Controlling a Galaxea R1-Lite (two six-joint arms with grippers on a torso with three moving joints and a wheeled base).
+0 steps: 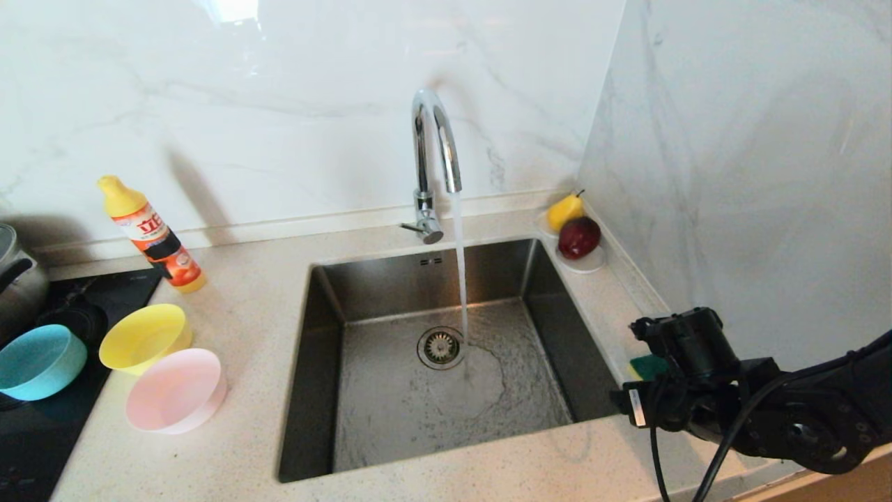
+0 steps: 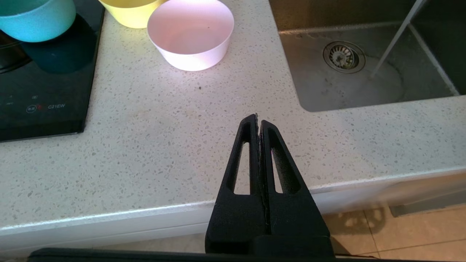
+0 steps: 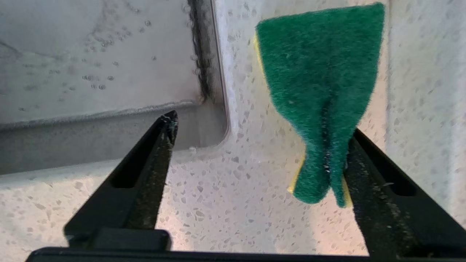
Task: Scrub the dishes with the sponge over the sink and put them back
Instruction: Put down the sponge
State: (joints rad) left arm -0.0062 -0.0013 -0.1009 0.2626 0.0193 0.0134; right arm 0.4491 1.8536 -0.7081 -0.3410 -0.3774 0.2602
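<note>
The green-faced yellow sponge [image 3: 320, 91] lies creased on the counter to the right of the sink [image 1: 390, 411], where water runs from the faucet [image 1: 433, 160]. My right gripper [image 3: 263, 125] stands open over that counter; the sponge leans against one finger and is well apart from the other. From the head view only a corner of the sponge [image 1: 647, 365] shows behind the right wrist. The yellow bowl [image 1: 145, 338], teal bowl [image 1: 38, 361] and pink bowl [image 1: 175, 389] sit upright left of the sink. My left gripper [image 2: 259, 120] hangs shut and empty over the counter's front edge.
A detergent bottle [image 1: 153, 237] stands at the back left. A steel pot [image 1: 17, 279] sits on the black hob [image 1: 42, 439]. A white saucer [image 1: 591, 263] with fruit is in the back right corner. The side wall [image 1: 752, 174] runs close along the right arm.
</note>
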